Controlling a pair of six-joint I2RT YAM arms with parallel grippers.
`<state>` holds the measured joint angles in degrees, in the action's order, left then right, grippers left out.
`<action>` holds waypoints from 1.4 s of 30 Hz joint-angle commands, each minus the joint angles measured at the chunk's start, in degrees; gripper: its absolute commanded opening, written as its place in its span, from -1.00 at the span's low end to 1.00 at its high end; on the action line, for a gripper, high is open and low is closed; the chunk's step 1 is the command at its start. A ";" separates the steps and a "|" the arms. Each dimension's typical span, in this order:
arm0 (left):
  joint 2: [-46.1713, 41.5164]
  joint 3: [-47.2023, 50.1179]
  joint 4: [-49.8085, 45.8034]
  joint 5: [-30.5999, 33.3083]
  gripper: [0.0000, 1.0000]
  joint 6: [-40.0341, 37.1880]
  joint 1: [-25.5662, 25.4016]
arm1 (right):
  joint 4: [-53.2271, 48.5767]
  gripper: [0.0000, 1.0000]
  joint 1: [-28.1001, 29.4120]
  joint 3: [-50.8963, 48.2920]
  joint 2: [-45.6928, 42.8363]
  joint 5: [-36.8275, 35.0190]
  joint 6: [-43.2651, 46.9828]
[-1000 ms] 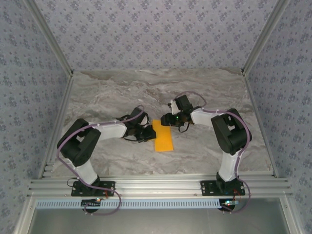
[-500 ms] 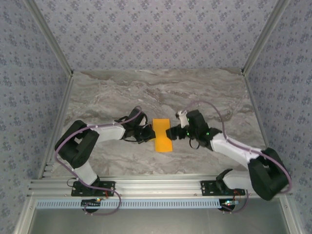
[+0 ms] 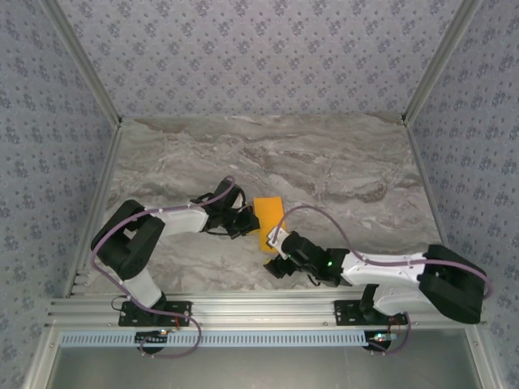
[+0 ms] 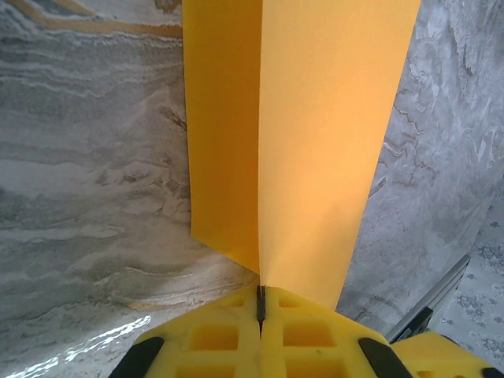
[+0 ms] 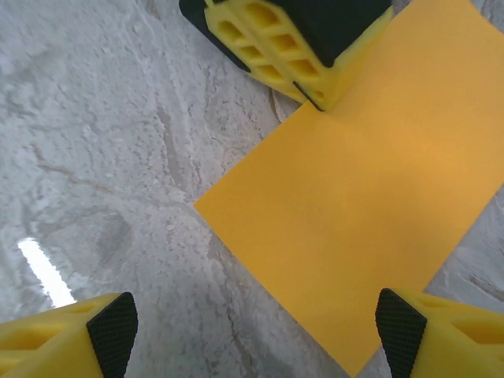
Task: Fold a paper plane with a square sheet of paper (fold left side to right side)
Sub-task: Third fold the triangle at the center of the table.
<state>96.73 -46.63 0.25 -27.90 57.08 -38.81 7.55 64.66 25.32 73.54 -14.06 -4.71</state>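
One thin orange-yellow sheet of paper lies near the middle of the grey marbled worktop. From above it looks narrower than square, and a straight crease runs along it. The left gripper, with its yellow ribbed fingers, is clamped on the sheet's edge just where that crease ends. One side looks shaded, so the paper is probably raised a little there. The right gripper, also yellow, hovers above the sheet's near end with its fingers wide apart, touching nothing. To finish the left-to-right fold well, the edges should line up before anything presses down. The right gripper would best come down flat along the crease while the left keeps the paper from sliding.
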 commanded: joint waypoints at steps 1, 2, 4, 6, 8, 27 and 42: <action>-1.81 -0.08 0.27 -1.35 -1.00 -0.21 -0.53 | 3.14 0.68 1.12 4.06 4.23 -4.90 2.52; -1.76 -0.11 0.26 -1.37 -1.00 -0.21 -0.45 | 3.27 0.68 1.28 4.86 5.67 -5.30 2.88; -1.89 -0.10 0.37 -1.37 -1.00 -0.21 -0.44 | 3.78 0.66 1.36 6.05 7.59 -5.43 3.42; -1.96 -0.06 0.34 -1.45 -1.00 -0.26 -0.51 | 3.99 0.64 1.39 7.07 9.17 -4.95 4.15; -1.98 -0.16 0.28 -1.46 -1.00 -0.22 -0.41 | 3.56 0.59 1.42 8.14 10.77 -4.41 4.82; -2.07 -0.69 -1.46 -1.46 -1.00 -1.69 0.10 | -1.76 -0.86 -0.01 10.80 13.16 3.29 6.67; -9.03 -3.32 -14.99 0.14 -0.28 -11.70 5.03 | -7.15 -1.00 -8.27 13.66 12.07 23.98 3.62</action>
<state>89.80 -47.03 -9.06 -28.40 49.76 -34.57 2.94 57.39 37.43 86.67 4.47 0.86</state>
